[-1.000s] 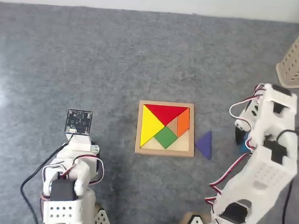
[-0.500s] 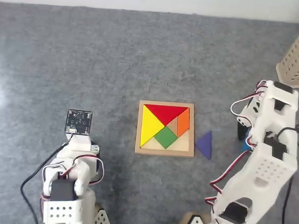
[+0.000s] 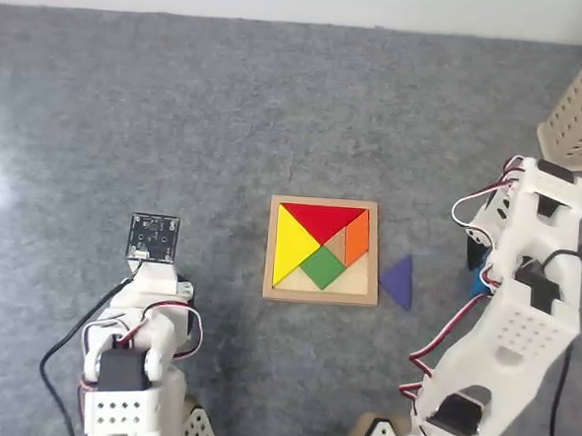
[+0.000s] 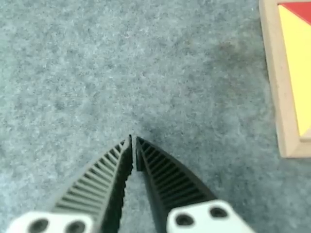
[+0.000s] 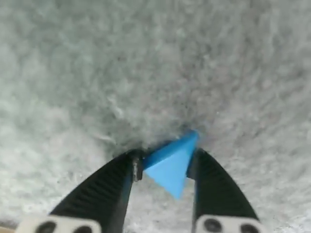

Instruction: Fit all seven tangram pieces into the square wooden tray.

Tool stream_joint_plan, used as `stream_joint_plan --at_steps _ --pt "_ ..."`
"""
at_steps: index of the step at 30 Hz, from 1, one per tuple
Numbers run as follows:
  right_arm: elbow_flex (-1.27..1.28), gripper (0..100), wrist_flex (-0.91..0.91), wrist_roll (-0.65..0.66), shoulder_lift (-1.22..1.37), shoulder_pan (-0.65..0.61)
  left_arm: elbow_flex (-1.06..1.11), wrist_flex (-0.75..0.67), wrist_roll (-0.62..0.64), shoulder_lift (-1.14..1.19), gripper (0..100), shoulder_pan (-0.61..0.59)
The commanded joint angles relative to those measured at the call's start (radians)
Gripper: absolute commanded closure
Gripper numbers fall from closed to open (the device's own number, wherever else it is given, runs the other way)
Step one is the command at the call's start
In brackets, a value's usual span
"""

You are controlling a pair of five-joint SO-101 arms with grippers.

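— So, has anything shifted, seen from above?
— Barely. The right arm [image 3: 513, 311] has edged a little outward, away from the square wooden tray [image 3: 270, 246]. The left arm [image 3: 134, 357] and every piece stay put.
— Where do the pieces lie?
— In the tray sit the red triangle [image 3: 320, 222], yellow triangle [image 3: 292, 246], green square [image 3: 322, 267] and orange parallelogram [image 3: 357, 237]. A pale patch beside the orange could be bare wood or another piece; I can't tell which. The purple triangle [image 3: 398, 281] lies on the grey carpet [image 3: 178, 122] just beside the tray's right rim. Its square corner points at the tray and its long edge runs front to back on the outer side.
— And the blue one?
— The blue triangle [image 3: 479, 283] peeks out under the right arm, mostly hidden by it, well apart from the tray.
— The left wrist camera?
— The left gripper [image 4: 133, 141] hangs over bare carpet, its toothed fingers pressed together with nothing between them. One corner of the tray is cut off at the frame's edge, with yellow and a sliver of red inside.
— The right wrist camera?
— The right gripper [image 5: 166, 156] clamps the blue triangle. One tip points away from the wrist toward the carpet and another points back at the camera, so its long axis runs roughly along the fingers, slightly slanted. Whether the far tip touches the carpet is hard to say.
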Motion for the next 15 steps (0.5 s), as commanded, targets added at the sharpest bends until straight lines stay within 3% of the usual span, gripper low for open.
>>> stream_joint_plan --at_steps 1,6,15 --pt "-0.032 92.1 -0.045 0.075 -0.016 -0.015 -0.012 0.005 0.008 -0.017 99 0.003" --pt "-0.037 95.8 0.015 0.347 -0.024 -0.084 -0.012 0.005 0.008 -0.017 99 0.003" --pt "-0.074 96.5 0.148 0.440 -0.130 -0.309 -0.012 0.005 0.008 -0.017 99 0.003"
